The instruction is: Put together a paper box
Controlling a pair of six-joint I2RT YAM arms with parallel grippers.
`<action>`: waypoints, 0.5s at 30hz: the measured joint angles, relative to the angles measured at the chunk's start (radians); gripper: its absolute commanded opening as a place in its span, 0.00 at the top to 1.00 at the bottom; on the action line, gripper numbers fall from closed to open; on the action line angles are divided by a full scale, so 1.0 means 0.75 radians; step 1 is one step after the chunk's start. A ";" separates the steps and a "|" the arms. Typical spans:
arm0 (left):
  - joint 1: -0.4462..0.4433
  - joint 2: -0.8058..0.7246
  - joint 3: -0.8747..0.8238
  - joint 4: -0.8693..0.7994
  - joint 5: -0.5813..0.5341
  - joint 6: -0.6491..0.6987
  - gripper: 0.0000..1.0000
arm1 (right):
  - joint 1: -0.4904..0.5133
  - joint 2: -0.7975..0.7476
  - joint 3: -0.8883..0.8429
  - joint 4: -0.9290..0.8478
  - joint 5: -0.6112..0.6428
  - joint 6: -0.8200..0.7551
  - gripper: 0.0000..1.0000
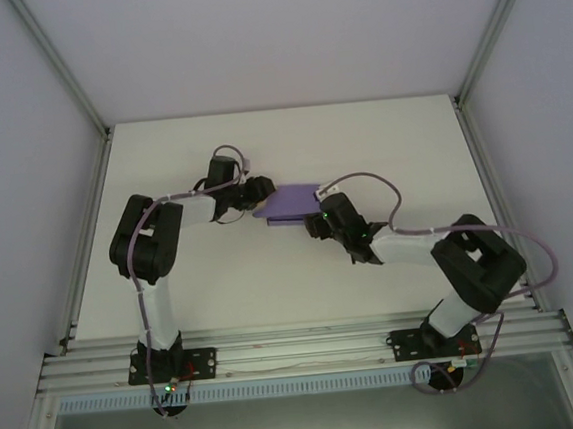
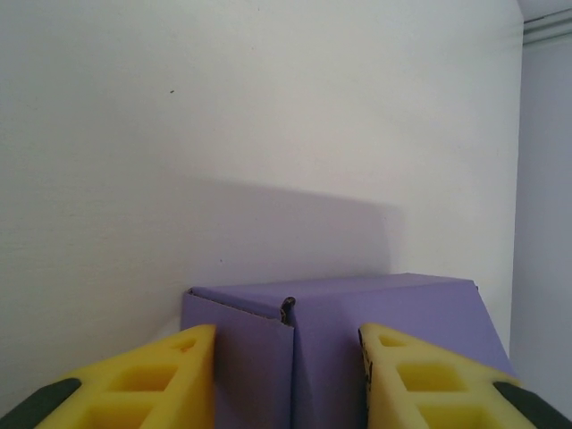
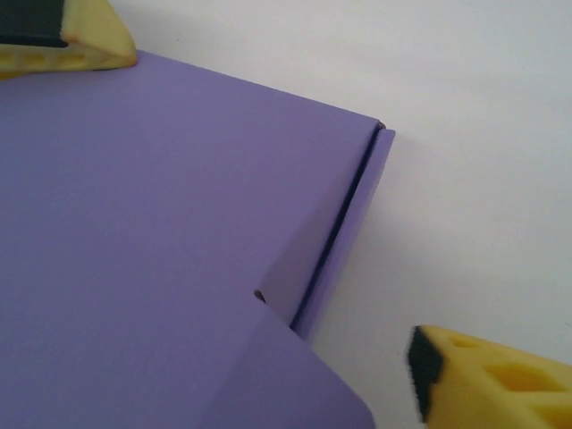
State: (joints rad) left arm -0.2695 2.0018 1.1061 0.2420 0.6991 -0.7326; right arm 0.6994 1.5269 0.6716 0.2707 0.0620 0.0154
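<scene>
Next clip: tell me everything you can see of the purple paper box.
The paper box is plain violet card, thin and matte, folded into a low rectangular shape. It lies flat on the white table between the two arms. A side flap stands slightly proud, leaving a dark gap along one seam. The left hand straddles a corner; whether it presses the card is unclear. The right hand is open above it, one finger at its edge.

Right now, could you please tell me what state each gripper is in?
Left gripper: open, the paper box ahead between its fingers, not clearly gripped.
Right gripper: open, holding nothing.
</scene>
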 measured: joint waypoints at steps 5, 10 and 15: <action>-0.006 -0.019 -0.026 0.015 -0.027 0.039 0.71 | 0.001 -0.188 -0.042 -0.145 -0.050 0.053 0.04; -0.014 -0.030 -0.045 0.031 -0.047 0.085 0.71 | -0.010 -0.309 -0.042 -0.271 -0.115 0.095 0.00; -0.017 -0.035 -0.056 0.044 -0.069 0.106 0.71 | -0.077 -0.325 -0.023 -0.336 -0.199 0.208 0.00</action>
State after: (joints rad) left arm -0.2821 1.9759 1.0641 0.2749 0.6472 -0.6529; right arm 0.6415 1.2831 0.6544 0.0189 -0.0872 0.1715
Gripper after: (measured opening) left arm 0.296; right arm 0.998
